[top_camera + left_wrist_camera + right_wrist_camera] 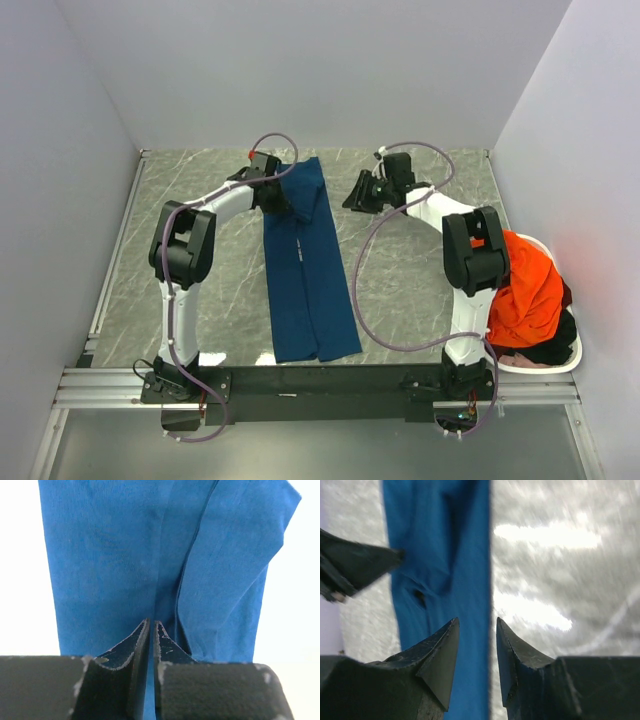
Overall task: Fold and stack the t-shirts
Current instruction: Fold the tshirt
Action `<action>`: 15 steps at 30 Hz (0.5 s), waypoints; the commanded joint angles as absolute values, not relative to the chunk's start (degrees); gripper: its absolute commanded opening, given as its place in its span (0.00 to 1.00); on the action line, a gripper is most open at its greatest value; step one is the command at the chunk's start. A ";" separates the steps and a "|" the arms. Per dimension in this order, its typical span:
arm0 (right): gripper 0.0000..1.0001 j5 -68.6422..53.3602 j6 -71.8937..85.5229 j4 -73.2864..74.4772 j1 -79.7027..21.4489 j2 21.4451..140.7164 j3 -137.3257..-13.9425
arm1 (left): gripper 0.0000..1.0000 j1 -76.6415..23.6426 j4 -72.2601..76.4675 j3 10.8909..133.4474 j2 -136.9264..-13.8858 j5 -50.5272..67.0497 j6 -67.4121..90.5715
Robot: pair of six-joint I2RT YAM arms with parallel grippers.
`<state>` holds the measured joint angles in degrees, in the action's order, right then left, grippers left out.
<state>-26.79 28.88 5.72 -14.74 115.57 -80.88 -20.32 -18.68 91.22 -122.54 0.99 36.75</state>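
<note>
Left claw (151,622) shut and empty above blue shirt (110,555); basket (545,368) holds orange shirt (525,290).

overhead view, two close wrist views, common blue t-shirt (305,270)

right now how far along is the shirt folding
Done: the blue t-shirt lies on the table folded lengthwise into a narrow strip. In hand: the left end effector looks closed and empty over its far end, the right end effector open beside it. Left: folding the strip crosswise, then the orange t-shirt and dark clothes heaped in the white basket. Nothing stacked yet.
</note>
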 commanded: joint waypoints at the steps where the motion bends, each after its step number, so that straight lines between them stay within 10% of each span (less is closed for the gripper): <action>1: 0.43 -24.70 26.19 6.59 -14.85 110.66 -77.97 | 0.13 -20.48 -17.67 90.09 -118.57 4.22 40.42; 7: 0.43 -24.43 25.05 7.21 -15.20 107.94 -74.80 | 0.13 -20.30 -18.63 88.68 -117.08 3.87 41.75; 15: 0.42 -24.26 23.47 7.56 -17.66 103.71 -70.41 | 0.37 -20.48 -19.25 87.80 -112.24 0.88 42.54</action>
